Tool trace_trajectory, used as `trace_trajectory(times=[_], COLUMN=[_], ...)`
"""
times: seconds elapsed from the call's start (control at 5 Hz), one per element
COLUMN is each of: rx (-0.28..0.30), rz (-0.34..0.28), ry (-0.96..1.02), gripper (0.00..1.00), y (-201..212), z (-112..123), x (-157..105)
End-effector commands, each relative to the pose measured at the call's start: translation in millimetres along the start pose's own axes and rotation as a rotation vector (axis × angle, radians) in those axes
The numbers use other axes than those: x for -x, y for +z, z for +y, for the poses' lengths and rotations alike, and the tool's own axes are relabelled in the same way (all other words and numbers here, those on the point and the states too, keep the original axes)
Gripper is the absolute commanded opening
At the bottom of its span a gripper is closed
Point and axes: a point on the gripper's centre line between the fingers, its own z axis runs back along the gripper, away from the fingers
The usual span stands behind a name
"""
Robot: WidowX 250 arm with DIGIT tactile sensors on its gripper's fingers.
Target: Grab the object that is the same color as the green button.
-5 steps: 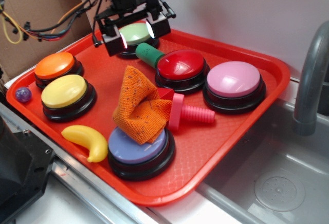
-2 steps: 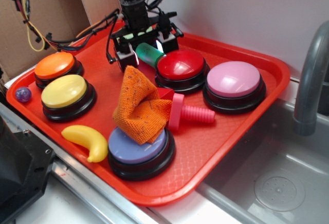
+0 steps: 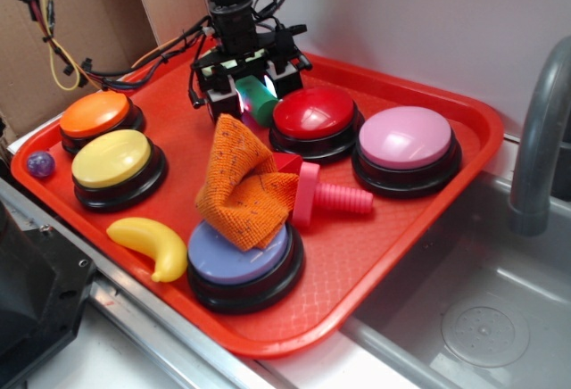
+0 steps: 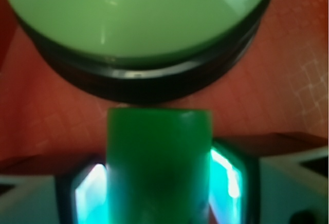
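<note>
My end effector (image 3: 251, 88) straddles the cylinder (image 4: 159, 162), fingers (image 4: 90, 196) flanking both its sides; they grip it. Just beyond sits the green button (image 4: 139, 13).

We see a red tray (image 3: 428, 228) w/ raised rim, next to a sink. On it: orange button (image 3: 96, 114), yellow button (image 3: 114, 161), red button (image 3: 314, 114), pink button (image 3: 406, 141), purple button (image 3: 234, 260) at front, green button (image 4: 139, 13) at back. Also a banana toy (image 3: 147, 242), pink bolt (image 3: 335, 195), and the green cylinder (image 3: 263, 103) just beside the red button. Orange cloth (image 3: 241, 184) sits partly on the purple button.
</note>
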Motion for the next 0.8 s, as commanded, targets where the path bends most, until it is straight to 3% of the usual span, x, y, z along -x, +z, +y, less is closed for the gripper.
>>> trace_trajectory(times=[0.0,0.2,0.4,0.6], rx=[0.092,0.030,-0.048,-0.073], rz=[-0.028,-0.044,-0.060,-0.065], ry=[-0.411,-0.617,-0.842,-0.905], gripper=[0.00,0.00,0.00,0.00], y=[77,91,112,117], z=[17,30,61,72], x=[3,13,22,23])
